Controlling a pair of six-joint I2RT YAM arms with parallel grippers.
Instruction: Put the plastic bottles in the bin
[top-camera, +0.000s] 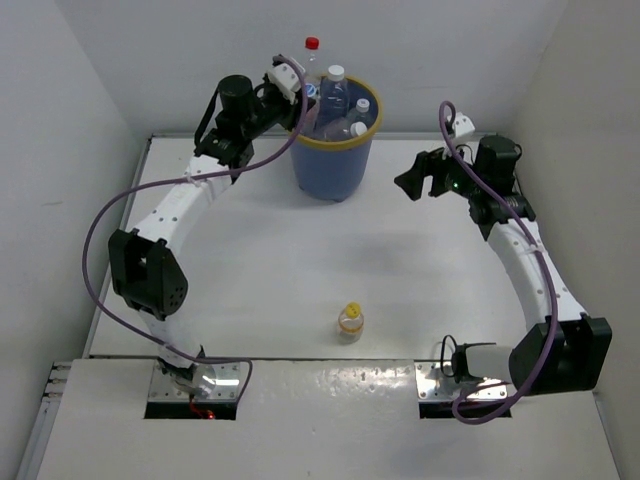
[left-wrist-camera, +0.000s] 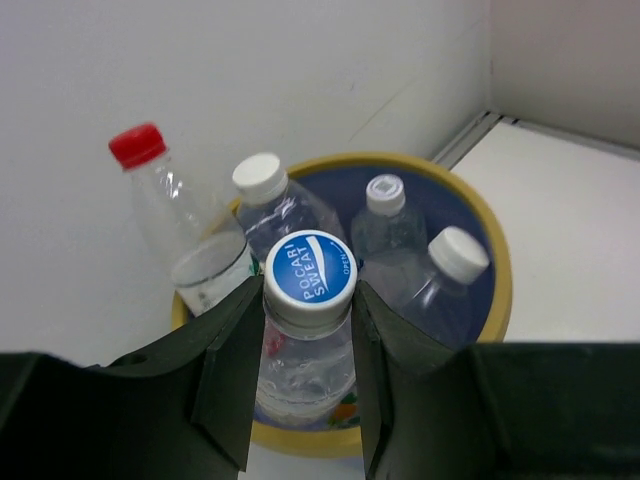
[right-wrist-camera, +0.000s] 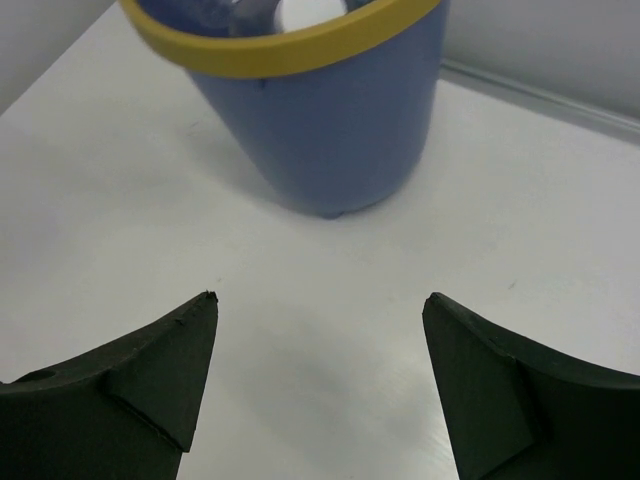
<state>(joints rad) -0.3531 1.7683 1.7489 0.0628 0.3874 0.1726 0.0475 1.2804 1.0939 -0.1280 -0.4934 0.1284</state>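
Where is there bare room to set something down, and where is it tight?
Free: the table between the bin and the yellow-capped bottle, and between the bin and the open right gripper. Crowded: the bin's mouth, full of bottles, with the left gripper holding a blue-capped bottle over it.

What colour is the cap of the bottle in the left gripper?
Blue cap, white lettering; left wrist view.
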